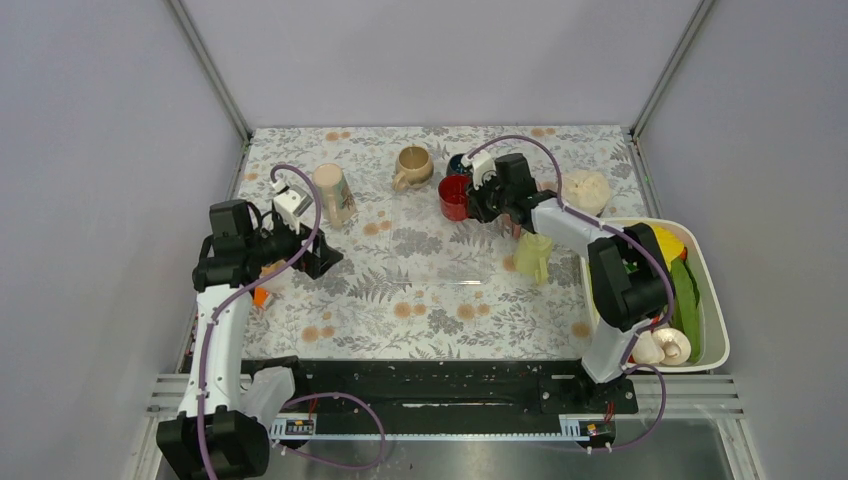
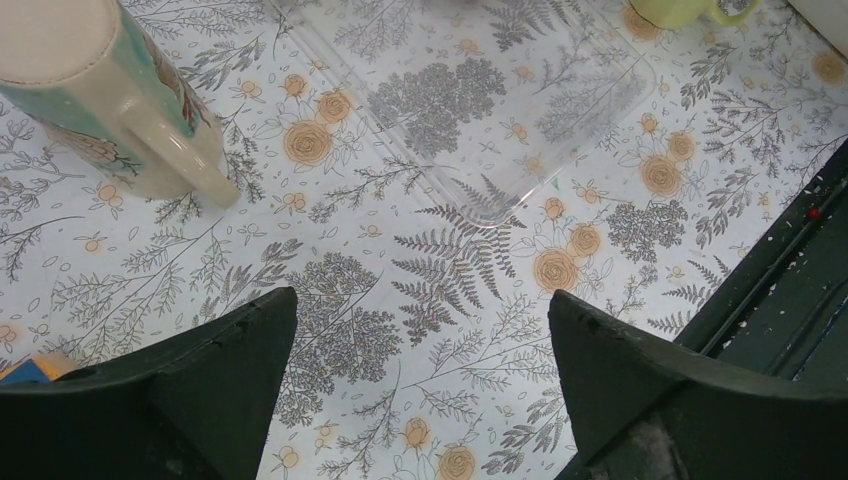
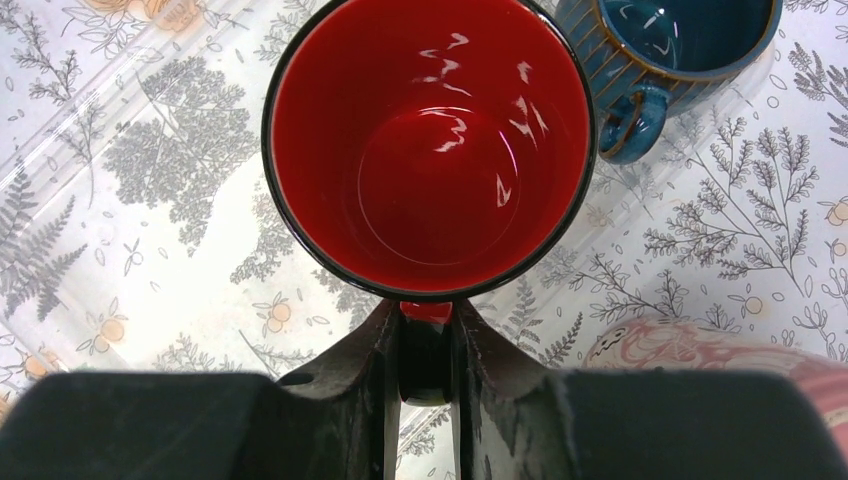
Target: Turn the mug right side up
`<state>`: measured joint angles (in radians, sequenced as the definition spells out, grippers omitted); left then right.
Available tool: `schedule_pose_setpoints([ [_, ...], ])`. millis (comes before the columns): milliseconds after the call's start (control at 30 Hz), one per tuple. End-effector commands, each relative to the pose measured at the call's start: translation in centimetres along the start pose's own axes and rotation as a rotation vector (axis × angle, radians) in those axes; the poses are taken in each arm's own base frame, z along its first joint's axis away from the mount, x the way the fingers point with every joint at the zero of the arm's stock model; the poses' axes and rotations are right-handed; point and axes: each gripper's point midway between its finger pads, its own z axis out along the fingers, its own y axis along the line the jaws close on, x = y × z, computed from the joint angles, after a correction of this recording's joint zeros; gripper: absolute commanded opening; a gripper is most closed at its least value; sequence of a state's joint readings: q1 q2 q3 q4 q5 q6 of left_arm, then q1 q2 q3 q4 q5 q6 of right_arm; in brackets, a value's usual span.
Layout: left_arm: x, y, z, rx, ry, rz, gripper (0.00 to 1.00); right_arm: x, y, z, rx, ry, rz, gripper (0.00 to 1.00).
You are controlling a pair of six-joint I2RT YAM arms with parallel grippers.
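**Top external:** the right gripper (image 1: 480, 200) reaches to the far side of the floral table (image 1: 420, 290), closed at the red mug (image 1: 453, 197), which sits just beside a blue mug (image 1: 458, 163). The left gripper (image 1: 320, 258) hangs well apart, near a patterned mug (image 1: 335, 193).

**Left wrist:** its jaws are spread wide over bare cloth, grasping nothing. The patterned mug stands apart, closed cream end up.

**Right wrist:** the fingers (image 3: 380, 340) are clenched on the red mug's handle (image 3: 425, 360). The glossy interior faces the camera with tablecloth behind, so the mouth appears to face up. The turn looks all but done, though whether the base touches the table cannot be told. The next move calls for settling the mug level, then releasing without knocking the blue mug
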<state>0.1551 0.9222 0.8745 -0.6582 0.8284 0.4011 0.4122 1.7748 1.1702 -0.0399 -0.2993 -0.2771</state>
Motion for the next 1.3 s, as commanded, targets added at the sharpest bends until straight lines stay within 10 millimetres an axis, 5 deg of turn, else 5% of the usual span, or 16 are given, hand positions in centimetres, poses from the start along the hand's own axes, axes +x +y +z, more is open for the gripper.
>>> schedule_pose_setpoints([
  [0, -0.9, -0.2, -0.3, 0.021, -0.046, 0.049, 0.99, -4.8, -1.7, -0.3, 0.047, -0.082, -0.05, 0.0],
  [1000, -1.2, -0.3, -0.6, 0.033, -0.068, 0.038, 0.99, -3.9, -3.2, 2.2, 0.074, 0.111, 0.011, 0.0],
  [1267, -1.2, -0.3, -0.7, 0.033, -0.07, 0.039, 0.99, -3.3, -2.8, 2.2, 0.06, 0.139, 0.011, 0.26],
])
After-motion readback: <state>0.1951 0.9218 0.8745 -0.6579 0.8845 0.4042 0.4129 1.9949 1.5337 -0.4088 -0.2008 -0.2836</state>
